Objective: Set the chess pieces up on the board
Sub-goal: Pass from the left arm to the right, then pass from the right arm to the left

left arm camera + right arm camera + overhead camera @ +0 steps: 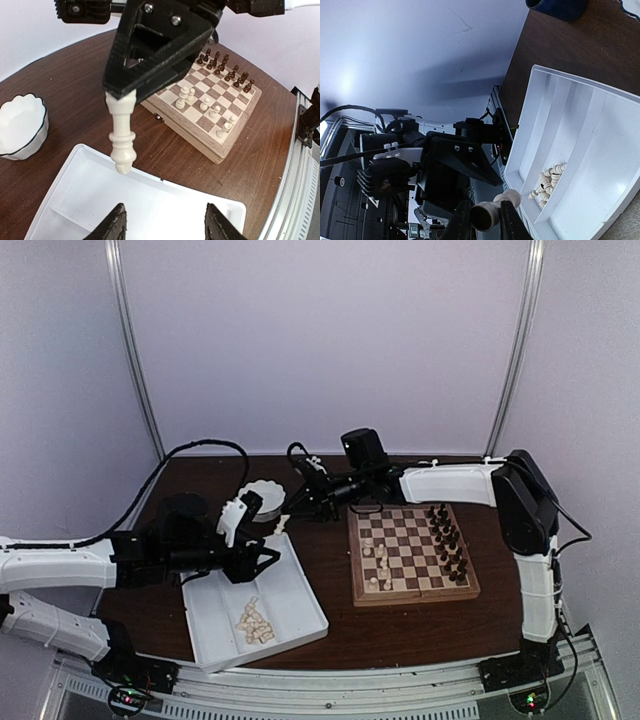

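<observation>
Right gripper [121, 94]: we see it pinching a cream wooden chess piece [122, 135] near the white plastic tray [185, 192] rim.
Left gripper [165, 225]: spread, empty.

A robot lab booth: plain white walls [320, 340], metal poles [133, 350], a brown table [400, 625] edged by an aluminium rail [350, 680].

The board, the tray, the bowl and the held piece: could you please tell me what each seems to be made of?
Board: likely wood, low sheen; pale rim, tan and brown checks.
Tray: white plastic, smooth; thin moulded walls.
Bowl: white, glossy, scalloped, dark-edged; ceramic or plastic.
Piece: cream, lathe-turned shape; probably pale wood.
</observation>
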Tool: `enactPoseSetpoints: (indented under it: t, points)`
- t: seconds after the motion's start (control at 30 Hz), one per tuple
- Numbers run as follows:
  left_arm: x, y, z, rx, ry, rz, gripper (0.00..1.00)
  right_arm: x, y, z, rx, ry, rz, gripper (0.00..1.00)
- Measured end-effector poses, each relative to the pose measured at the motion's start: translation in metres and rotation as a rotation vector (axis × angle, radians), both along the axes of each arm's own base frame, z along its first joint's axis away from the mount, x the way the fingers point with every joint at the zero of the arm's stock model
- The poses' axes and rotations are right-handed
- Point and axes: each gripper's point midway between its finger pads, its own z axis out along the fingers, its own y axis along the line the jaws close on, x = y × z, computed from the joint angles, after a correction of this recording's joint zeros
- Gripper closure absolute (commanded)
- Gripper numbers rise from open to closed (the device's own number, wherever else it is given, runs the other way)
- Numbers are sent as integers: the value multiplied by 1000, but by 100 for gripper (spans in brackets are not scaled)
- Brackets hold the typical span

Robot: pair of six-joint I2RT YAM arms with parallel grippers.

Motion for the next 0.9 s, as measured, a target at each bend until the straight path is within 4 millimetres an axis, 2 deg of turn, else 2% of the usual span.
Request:
enactPoseSetpoints:
  t: [0.1,0.33,0.47,0.6,0.77,0.9]
  points:
    - [2,3,-8,-16,-15,19,51,1,0,6,20,7,-6,91]
    - [18,-2,8,-90,-97,75,57,-1,-1,26,62,-10,-5,90]
    - [24,-8,-2,-81,-94,80,62,-2,-1,34,79,-21,-4,89]
    - [26,-9,-9,-66,-87,83,66,-2,-1,35,81,-25,-4,89]
    - [30,-9,0,-88,-116,100,68,-3,-2,30,73,-15,-4,88]
    - [32,-9,7,-106,-136,106,75,-3,-3,29,72,-14,-4,88]
